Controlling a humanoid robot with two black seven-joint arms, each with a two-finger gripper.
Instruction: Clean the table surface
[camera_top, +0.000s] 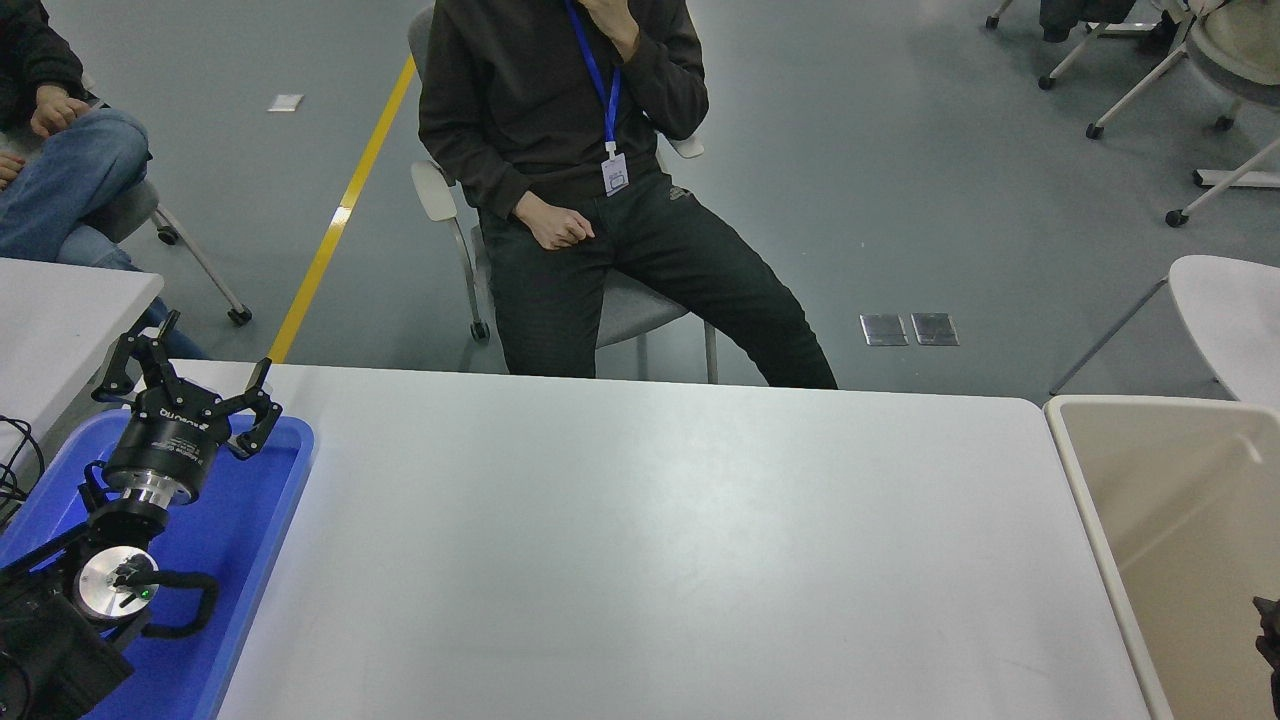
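The table surface (660, 540) is a wide white matte top filling the middle of the head view, with nothing lying on it. My left gripper (188, 368) is parked at the lower left above the blue tray (255, 520), open and empty. Of my right arm only a small black sliver (1270, 625) shows at the right edge, over the beige bin; its gripper is out of view.
A beige bin (1110, 520) stands against the table's right end. A smaller white table (60, 310) is at the left. A person (580, 180) sits on a chair at the far side; another person's legs (60, 180) are at the top left.
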